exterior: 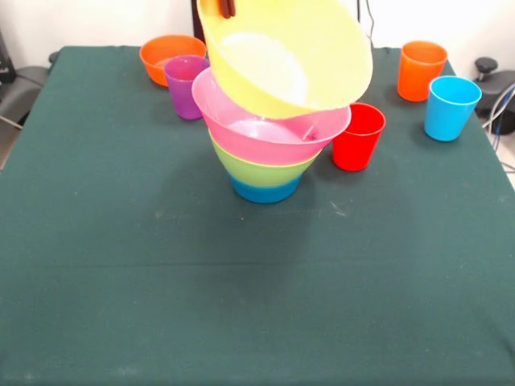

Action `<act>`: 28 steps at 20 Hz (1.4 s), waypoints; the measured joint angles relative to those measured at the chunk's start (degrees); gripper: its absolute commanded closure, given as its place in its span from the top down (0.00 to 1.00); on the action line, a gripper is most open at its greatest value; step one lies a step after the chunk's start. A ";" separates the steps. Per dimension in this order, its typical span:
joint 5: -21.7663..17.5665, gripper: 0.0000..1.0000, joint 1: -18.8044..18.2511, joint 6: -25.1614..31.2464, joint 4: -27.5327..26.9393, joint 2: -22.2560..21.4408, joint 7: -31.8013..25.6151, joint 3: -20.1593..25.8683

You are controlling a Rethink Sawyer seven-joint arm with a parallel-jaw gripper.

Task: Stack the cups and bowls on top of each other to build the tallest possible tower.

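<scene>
A tower stands mid-table: a small blue bowl [265, 190] at the base, a green bowl [259, 167] in it, and a large pink bowl [269, 133] on top. A large yellow-looking bowl [290, 52] hangs tilted over the pink bowl, its lower edge touching or just above the pink rim. My gripper [225, 8] shows only as dark tips at the top edge, clamped on this bowl's far rim. A purple cup [187, 85], a red cup [358, 137], an orange cup [421, 71] and a light blue cup [451, 108] stand upright. No yellow cup shows.
A small orange bowl [170, 56] sits at the back left, touching or just behind the purple cup. The red cup stands close to the tower's right side. The green table [257, 305] stretches out in front of the tower.
</scene>
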 measured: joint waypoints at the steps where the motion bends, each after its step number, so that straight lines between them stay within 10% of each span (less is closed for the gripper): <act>1: 0.00 0.00 -0.09 -0.37 -0.01 0.45 0.00 -0.09; 28: 0.04 0.00 -2.11 -4.95 0.62 6.53 0.00 -0.45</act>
